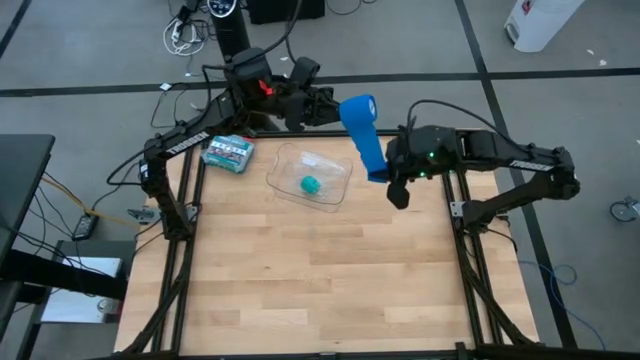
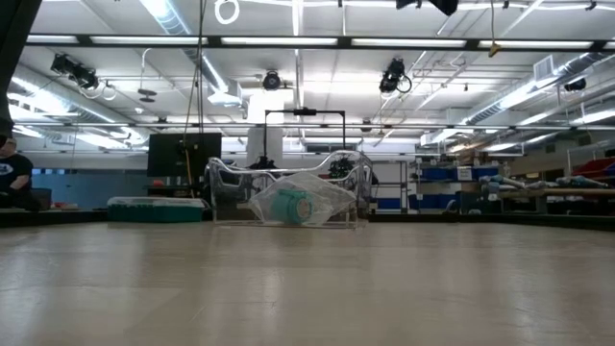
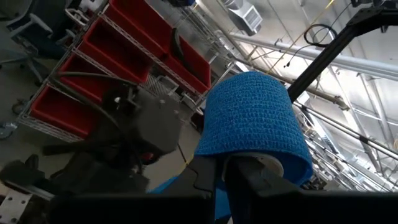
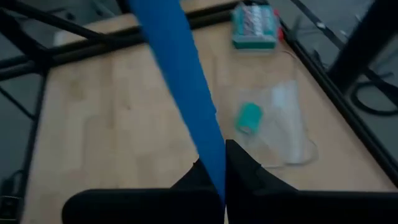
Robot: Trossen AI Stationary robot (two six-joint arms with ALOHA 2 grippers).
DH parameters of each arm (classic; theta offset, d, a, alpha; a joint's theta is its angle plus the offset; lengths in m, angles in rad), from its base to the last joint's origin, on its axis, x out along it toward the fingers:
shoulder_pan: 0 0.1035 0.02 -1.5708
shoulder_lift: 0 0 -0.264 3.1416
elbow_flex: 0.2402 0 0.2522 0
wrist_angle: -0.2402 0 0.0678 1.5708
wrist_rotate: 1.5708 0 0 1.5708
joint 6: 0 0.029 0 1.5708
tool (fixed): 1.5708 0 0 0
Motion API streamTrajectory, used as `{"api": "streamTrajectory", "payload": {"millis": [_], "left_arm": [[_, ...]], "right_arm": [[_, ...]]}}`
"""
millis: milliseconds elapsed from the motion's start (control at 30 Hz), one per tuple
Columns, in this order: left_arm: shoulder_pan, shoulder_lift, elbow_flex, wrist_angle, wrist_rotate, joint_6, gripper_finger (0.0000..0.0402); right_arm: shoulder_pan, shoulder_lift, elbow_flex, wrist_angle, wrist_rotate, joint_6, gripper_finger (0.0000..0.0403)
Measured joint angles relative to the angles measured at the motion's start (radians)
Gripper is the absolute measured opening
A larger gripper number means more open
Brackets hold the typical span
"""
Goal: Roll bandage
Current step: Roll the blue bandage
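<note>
The right gripper point(image 4: 224, 163) hangs over the table's point(image 1: 320, 280) far right part, fingers pinched on the lower end of the bandage point(image 1: 364, 135). The blue strip slopes up from there to the left gripper point(image 1: 332, 106), beyond the far edge, which is clamped on the rolled end, both ends in the air. Below lies a clear tray point(image 1: 335, 190) with a teal roll point(image 1: 311, 185). A green box point(image 1: 228, 153) sits at the far left.
</note>
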Motion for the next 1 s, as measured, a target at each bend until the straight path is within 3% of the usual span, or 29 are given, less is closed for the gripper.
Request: {"api": "streamTrajectory", "payload": {"millis": [167, 500, 1000], "left_arm": [[0.0, 0.0, 0.011, -0.015, 0.0, 0.002, 0.0025], [-0.059, 0.0, -0.002, -0.219, 0.007, 0.132, 0.0025], [-0.129, 0.034, -0.044, -0.258, 0.001, 0.247, 0.0025]], "right_arm": [[-0.075, -0.034, 0.0, -0.018, -0.003, -0.043, 0.0], [-0.141, -0.071, 0.0, -0.021, -0.024, -0.077, 0.0], [-0.239, -0.058, 0.0, 0.066, -0.03, -0.135, 0.0]]}}
